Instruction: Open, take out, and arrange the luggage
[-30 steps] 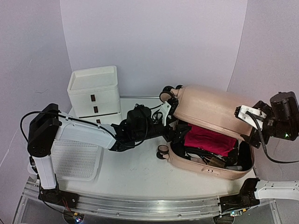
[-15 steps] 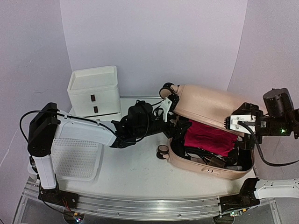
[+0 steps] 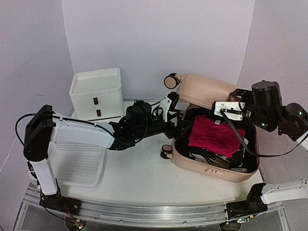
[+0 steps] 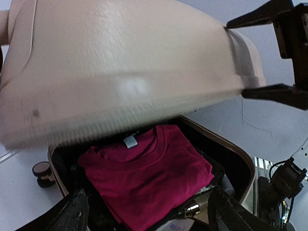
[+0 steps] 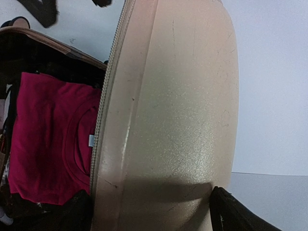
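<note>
The pale pink luggage lies open at the right of the table, its base (image 3: 211,169) flat and its lid (image 3: 207,91) raised steeply on the far side. A folded red shirt (image 3: 214,134) lies on top of dark items inside. My right gripper (image 3: 237,102) straddles the lid's right edge; in the right wrist view the lid (image 5: 168,120) fills the gap of that gripper (image 5: 154,214), with both fingers against it. My left gripper (image 3: 179,129) stands open at the base's left rim, under the lid. In its own view, that gripper (image 4: 151,214) has the shirt (image 4: 144,178) and the raised lid beyond it.
A white drawer unit (image 3: 96,94) stands at the back left. A white perforated basket (image 3: 77,161) sits in front of it. A caster wheel (image 3: 167,151) sticks out at the base's near-left corner, another (image 3: 171,80) at the lid's top left. A metal-capped bottle (image 4: 192,208) lies beside the shirt.
The lid has swung up from leaning over the base to nearly upright, baring the whole shirt. My right gripper moved up and left with it. The left arm reached slightly further back.
</note>
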